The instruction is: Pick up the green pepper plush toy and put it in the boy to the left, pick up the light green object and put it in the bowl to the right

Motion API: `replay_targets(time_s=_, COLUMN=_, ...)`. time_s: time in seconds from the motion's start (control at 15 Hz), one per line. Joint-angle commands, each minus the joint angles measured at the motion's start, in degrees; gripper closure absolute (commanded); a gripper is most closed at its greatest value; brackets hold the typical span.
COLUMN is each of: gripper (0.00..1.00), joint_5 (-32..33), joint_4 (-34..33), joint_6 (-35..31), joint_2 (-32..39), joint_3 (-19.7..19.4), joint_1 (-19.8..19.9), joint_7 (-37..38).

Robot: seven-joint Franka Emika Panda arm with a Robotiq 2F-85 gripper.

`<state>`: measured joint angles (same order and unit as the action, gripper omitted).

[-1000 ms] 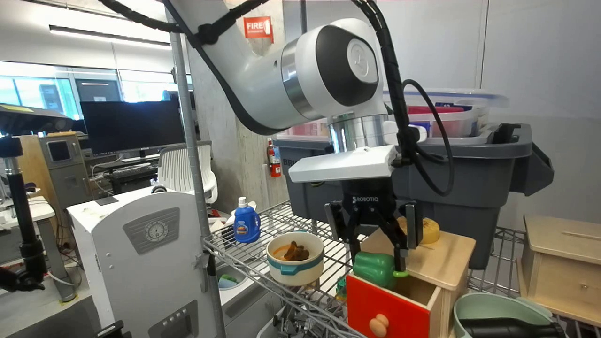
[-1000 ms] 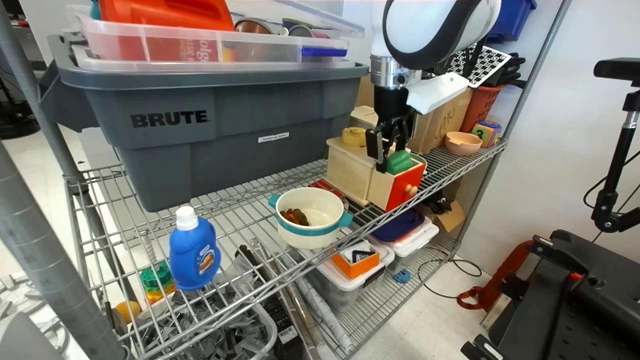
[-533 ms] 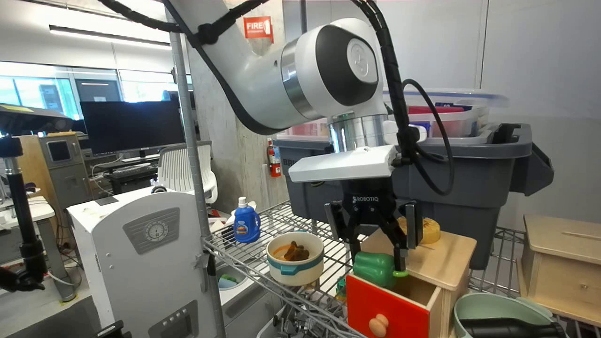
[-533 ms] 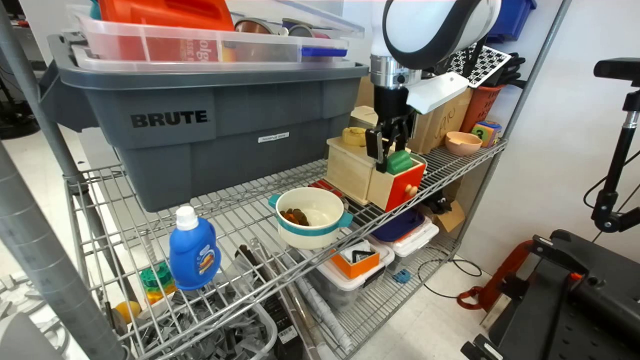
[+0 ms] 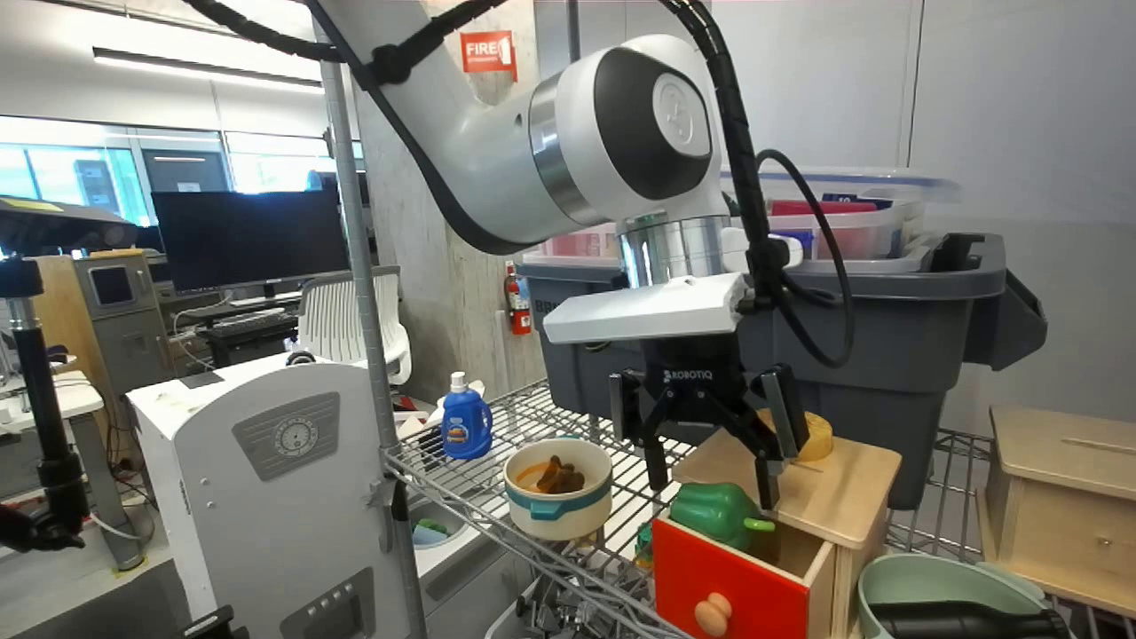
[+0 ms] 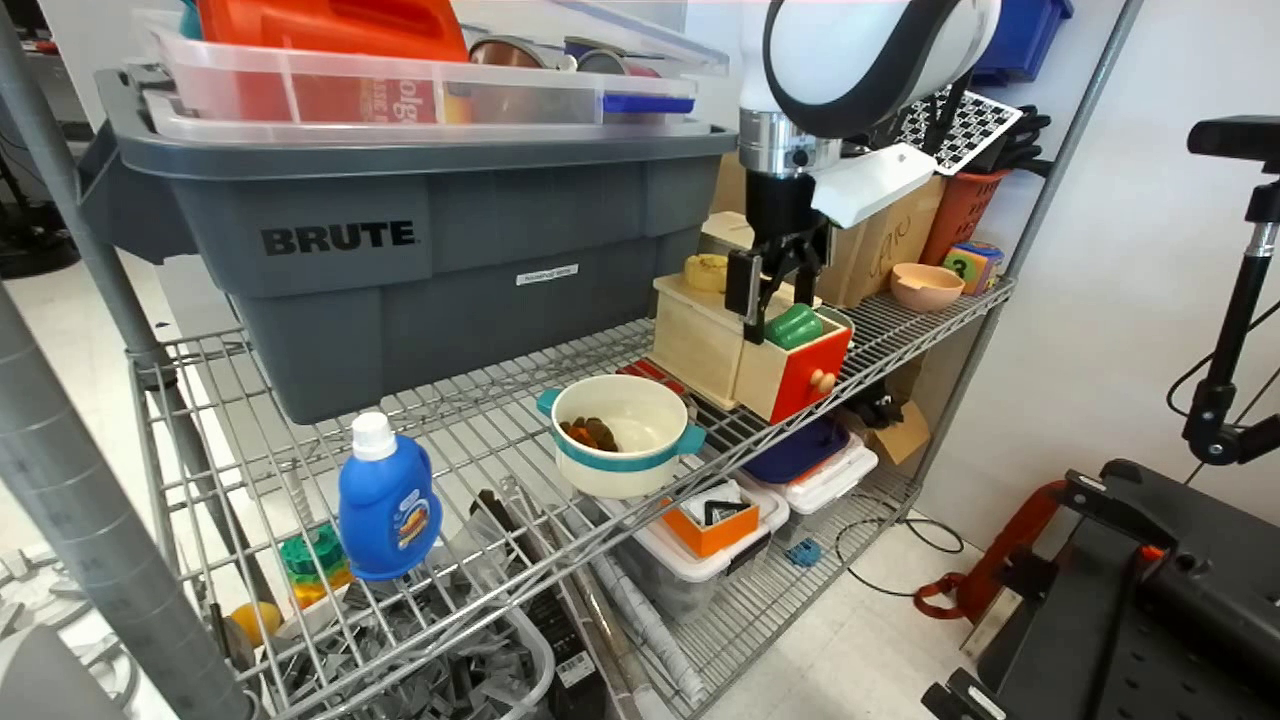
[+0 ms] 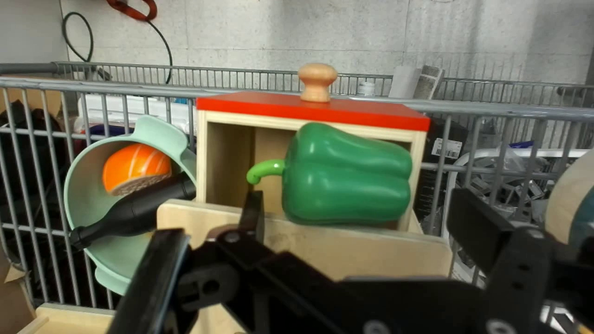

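Jaws spread wide, gripping nothing, the black pincer (image 5: pixel 713 486) hung over the open red-fronted wooden drawer (image 5: pixel 747 593); in that drawer, jutting above its edge, the glossy dark-green bell-pepper toy (image 7: pixel 350 178) lay just below, long axis running jaw to jaw.

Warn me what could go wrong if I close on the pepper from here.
The gripper is open, but one fingertip is near the stem of the pepper; it might pinch the stem and slip.

The pepper's top shows above the rim of the drawer, so a sideways nudge could roll it out.

The white bowl stands near the edge of the shelf; a bump during the carry may knock it off.
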<state>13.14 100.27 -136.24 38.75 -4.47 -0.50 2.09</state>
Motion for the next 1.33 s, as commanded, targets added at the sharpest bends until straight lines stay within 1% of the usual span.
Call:
replay_targets(time_s=0.0, gripper=0.0, joint_5=-0.24, joint_4=1.3, joint_6=0.69, joint_2=-1.89, joint_3=-0.18, joint_1=-0.57, joint_7=-0.03)
replay_targets(time_s=0.27, gripper=0.0, joint_5=0.34, joint_4=3.41, joint_6=0.02, joint_2=-3.22, joint_3=-0.3, joint_1=-1.69, joint_7=1.01)
replay_targets(time_s=0.6, gripper=0.0, joint_5=1.11, joint_4=8.37, joint_6=-0.94, joint_2=-7.65, joint_3=-0.39, joint_1=-3.59, joint_7=2.55)
replay_targets(time_s=0.8, gripper=0.0, joint_5=1.15, joint_4=10.51, joint_6=-1.03, joint_2=-9.91, joint_3=-0.3, joint_1=-3.89, joint_7=2.89)
replay_targets(time_s=1.27, gripper=0.0, joint_5=1.15, joint_4=13.11, joint_6=-0.9, joint_2=-12.63, joint_3=-0.16, joint_1=-3.73, joint_7=3.09)
